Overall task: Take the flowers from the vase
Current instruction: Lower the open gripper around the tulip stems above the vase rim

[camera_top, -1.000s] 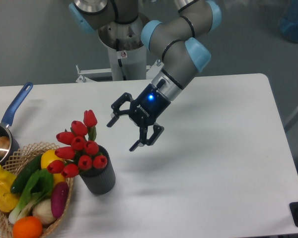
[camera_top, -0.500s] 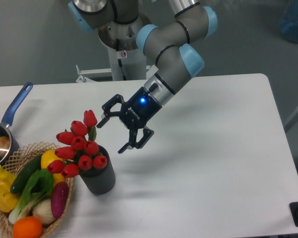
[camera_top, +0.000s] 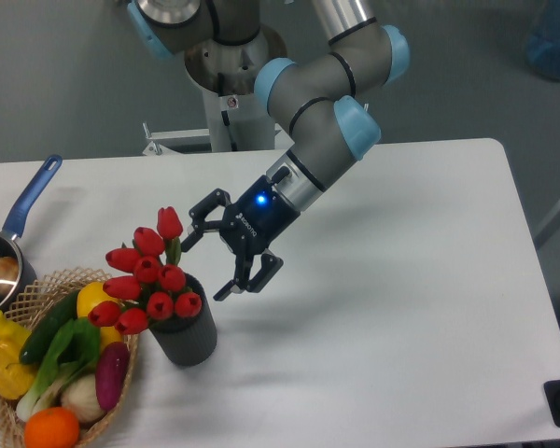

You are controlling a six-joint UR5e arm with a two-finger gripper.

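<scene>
The flowers, a bunch of red tulips with a little green showing, stand in the vase, a dark grey ribbed cup at the lower left of the white table. My gripper hangs just right of the blooms, tilted down to the left, open with nothing between its black fingers. One fingertip is close to the tallest tulip, the other fingertip is just right of the vase's rim. The lower stems are hidden inside the vase.
A wicker basket of vegetables and fruit sits right against the vase on its left. A blue-handled steel pot stands at the left edge. The arm's base column rises behind the table.
The gripper, still open, has moved left toward the flowers and now sits close beside the blooms. Flowers and vase have not moved.
</scene>
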